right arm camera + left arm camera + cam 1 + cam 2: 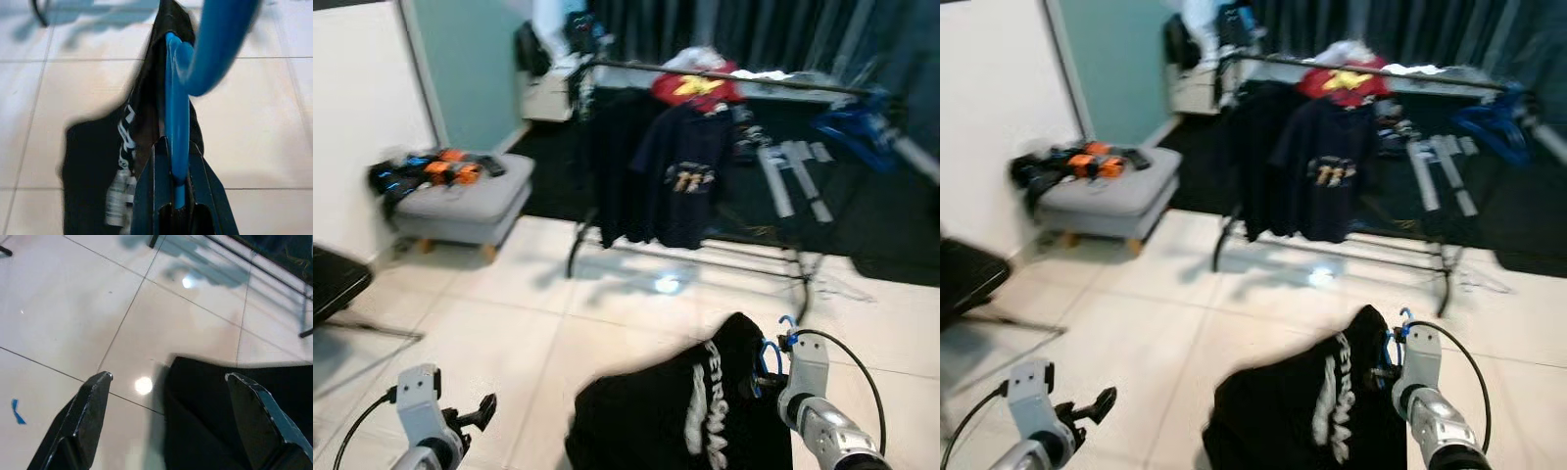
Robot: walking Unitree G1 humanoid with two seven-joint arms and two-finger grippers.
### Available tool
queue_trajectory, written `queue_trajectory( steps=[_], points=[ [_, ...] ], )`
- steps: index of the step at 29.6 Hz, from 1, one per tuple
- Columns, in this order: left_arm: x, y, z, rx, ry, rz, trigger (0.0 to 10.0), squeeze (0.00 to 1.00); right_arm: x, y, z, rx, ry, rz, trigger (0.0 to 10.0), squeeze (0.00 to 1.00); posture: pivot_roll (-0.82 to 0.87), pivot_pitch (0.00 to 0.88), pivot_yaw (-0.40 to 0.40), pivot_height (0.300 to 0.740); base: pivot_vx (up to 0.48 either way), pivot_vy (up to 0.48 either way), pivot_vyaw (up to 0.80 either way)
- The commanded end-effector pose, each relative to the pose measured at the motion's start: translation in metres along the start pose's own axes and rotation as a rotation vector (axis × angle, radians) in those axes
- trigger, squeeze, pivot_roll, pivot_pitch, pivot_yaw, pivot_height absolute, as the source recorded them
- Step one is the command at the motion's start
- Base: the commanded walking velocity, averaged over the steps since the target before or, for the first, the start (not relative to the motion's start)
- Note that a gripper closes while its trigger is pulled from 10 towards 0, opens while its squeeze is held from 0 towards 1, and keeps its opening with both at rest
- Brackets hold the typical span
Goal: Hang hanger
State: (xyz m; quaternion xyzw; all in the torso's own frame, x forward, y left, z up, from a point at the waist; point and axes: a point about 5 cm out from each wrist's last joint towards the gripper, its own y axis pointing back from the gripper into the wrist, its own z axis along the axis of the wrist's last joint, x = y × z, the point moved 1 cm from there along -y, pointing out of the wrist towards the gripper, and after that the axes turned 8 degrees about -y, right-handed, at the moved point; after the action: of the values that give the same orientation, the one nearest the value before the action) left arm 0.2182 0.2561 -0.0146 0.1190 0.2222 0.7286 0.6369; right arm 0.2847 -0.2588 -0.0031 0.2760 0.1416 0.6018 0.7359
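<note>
right gripper (178,188) – clamped on blue hanger (177,127) carrying black T-shirt (675,411), well short of clothes rack (724,76) | left gripper (168,382) – wide, empty, beside the shirt

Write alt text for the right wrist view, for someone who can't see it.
The right hand is shut on a blue hanger whose hook curves up past the camera, with a black T-shirt with white lettering draped from it. Pale floor tiles lie beneath.
</note>
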Motion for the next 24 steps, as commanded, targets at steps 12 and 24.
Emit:
queue_trajectory(
  steps=[12, 24],
  points=[
    [-0.017, -0.008, -0.001, -0.055, 0.004, -0.029, 10.0, 0.00, 0.003, -0.001, 0.009, -0.087, 0.046, -0.029, 10.0, 0.00, -0.08, 0.000, -0.062, 0.736, 0.480, 0.000, -0.26],
    [-0.035, -0.016, -0.001, -0.071, -0.014, -0.087, 10.0, 0.00, -0.018, 0.001, 0.020, -0.123, 0.039, -0.117, 10.0, 0.00, -0.09, 0.000, -0.043, 0.736, 0.480, 0.000, 0.00]
  ],
)
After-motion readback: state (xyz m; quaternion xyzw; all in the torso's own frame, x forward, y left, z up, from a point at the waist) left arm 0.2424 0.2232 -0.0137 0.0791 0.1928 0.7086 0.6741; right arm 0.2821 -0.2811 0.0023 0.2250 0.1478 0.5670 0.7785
